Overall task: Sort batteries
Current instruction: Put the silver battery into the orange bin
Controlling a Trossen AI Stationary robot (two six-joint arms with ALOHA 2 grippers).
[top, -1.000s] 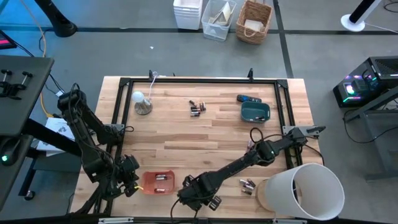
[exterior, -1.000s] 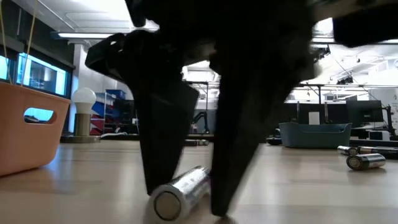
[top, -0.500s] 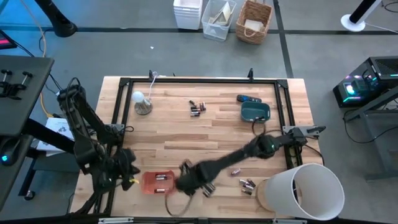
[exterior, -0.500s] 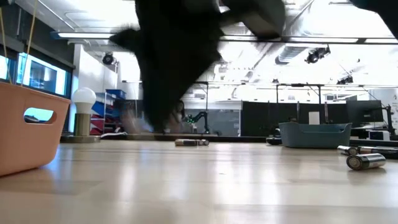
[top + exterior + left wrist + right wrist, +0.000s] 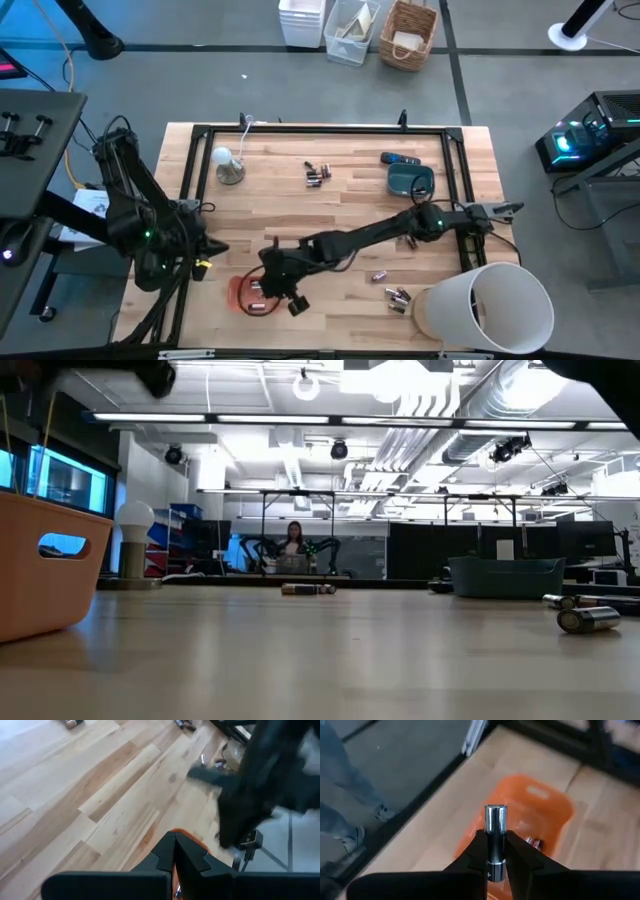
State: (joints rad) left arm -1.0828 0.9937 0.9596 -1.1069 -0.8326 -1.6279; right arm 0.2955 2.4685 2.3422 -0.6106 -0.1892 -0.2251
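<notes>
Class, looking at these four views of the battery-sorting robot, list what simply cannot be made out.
- How many batteries lie in the orange bin: high view, right gripper covers it.
- Sizes of the far battery cluster: too small.
- The held battery: its far side is hidden, right wrist view.

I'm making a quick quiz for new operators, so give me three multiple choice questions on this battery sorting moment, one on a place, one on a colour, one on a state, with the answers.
1. Where is the right gripper?
A. above the orange bin
B. over the teal tray
C. beside the lamp

2. What colour is the bin under the held battery?
A. white
B. orange
C. green

3. What is the state of the right gripper?
A. open and empty
B. shut on a battery
C. out of view

Answers: 1 A, the high view shows the right arm reaching to the orange bin. 2 B, the right wrist view shows it orange. 3 B, its fingers clamp a silvery battery upright between them.
</notes>
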